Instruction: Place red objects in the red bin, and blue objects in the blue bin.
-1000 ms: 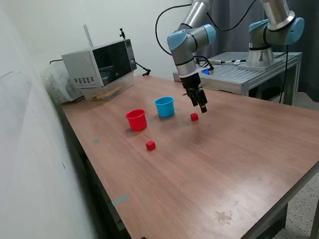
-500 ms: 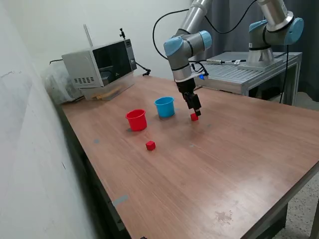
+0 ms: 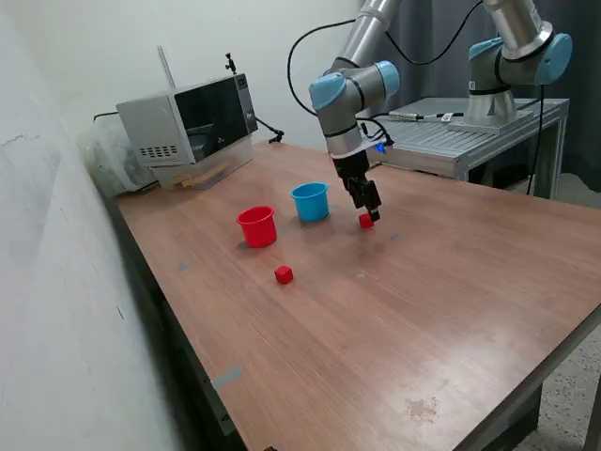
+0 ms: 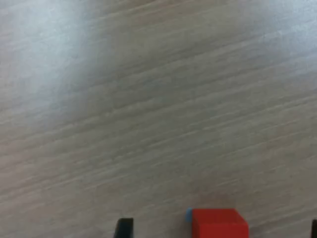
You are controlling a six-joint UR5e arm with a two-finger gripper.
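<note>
One red cube [image 3: 366, 221] lies on the wooden table [image 3: 423, 310], a little to the exterior view's right of the blue bin [image 3: 311, 201]. My gripper [image 3: 370, 210] hangs low right over this cube. In the wrist view the same red cube [image 4: 219, 224] sits between my two dark fingertips [image 4: 124, 228], which stand wide apart and clear of it, so the gripper [image 4: 219, 230] is open. A second red cube [image 3: 284, 274] lies nearer the front, below the red bin [image 3: 257, 226]. The blue objects are out of view.
A grey box-like appliance [image 3: 188, 122] stands at the back on the exterior view's left. A second arm [image 3: 512, 56] is mounted on a metal bench [image 3: 470, 136] behind the table. A white wall runs along the exterior view's left.
My gripper has shifted a little toward the red cube near the blue bin and come down over it. Cups and cubes have not moved.
</note>
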